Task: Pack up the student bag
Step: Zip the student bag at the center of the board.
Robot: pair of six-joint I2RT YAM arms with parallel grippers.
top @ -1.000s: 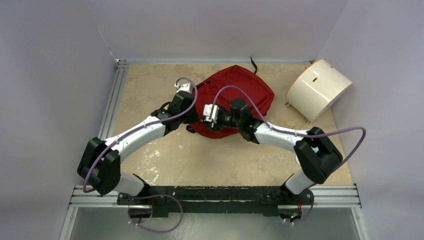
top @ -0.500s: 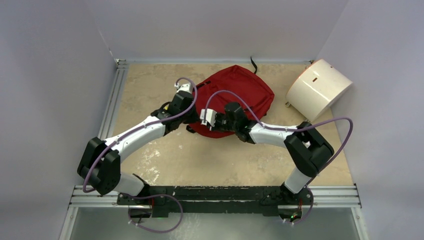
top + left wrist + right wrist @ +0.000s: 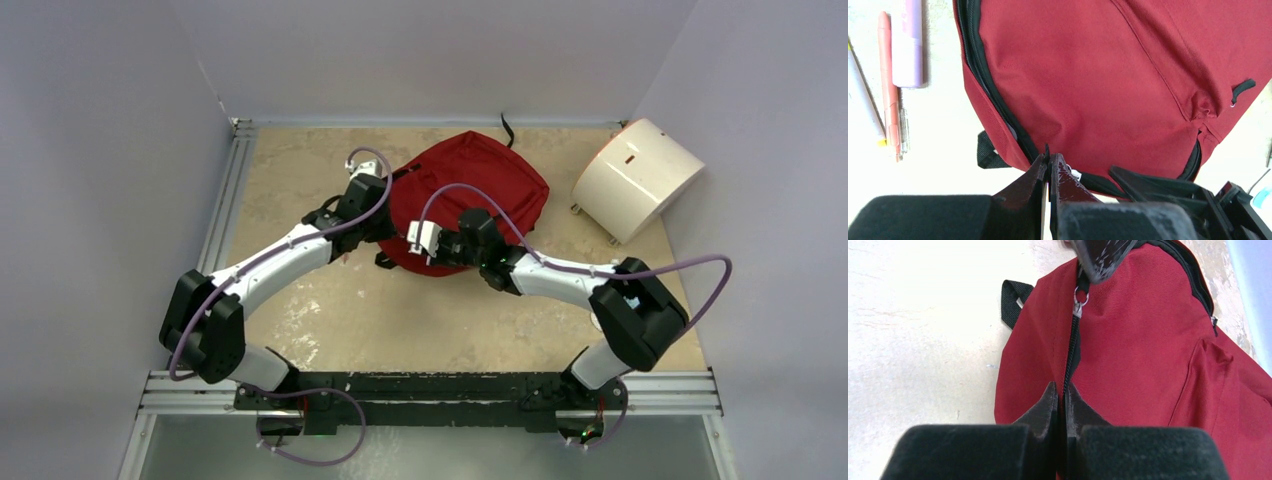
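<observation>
The student bag (image 3: 480, 185), dark red with black zippers, lies flat at the middle back of the table. My left gripper (image 3: 1049, 156) is shut at the bag's near-left edge, and a thin black zipper pull (image 3: 1047, 149) sticks up between its tips. In the right wrist view those same tips (image 3: 1100, 257) hold the pull above its metal ring (image 3: 1080, 296). My right gripper (image 3: 1064, 390) is shut on the black zipper line (image 3: 1071, 352) lower along the same edge, pinching the red fabric (image 3: 1148, 340). The bag's inside is hidden.
A pink pen (image 3: 887, 85), a lilac highlighter (image 3: 910, 45) and a white pen (image 3: 860, 90) lie on the table left of the bag. A white rounded box (image 3: 635, 178) stands at the back right. A black strap loop (image 3: 1013, 297) pokes out under the bag's edge.
My right gripper has closed from open onto the bag's zipper line. The left gripper, still shut on the pull, has hardly moved.
</observation>
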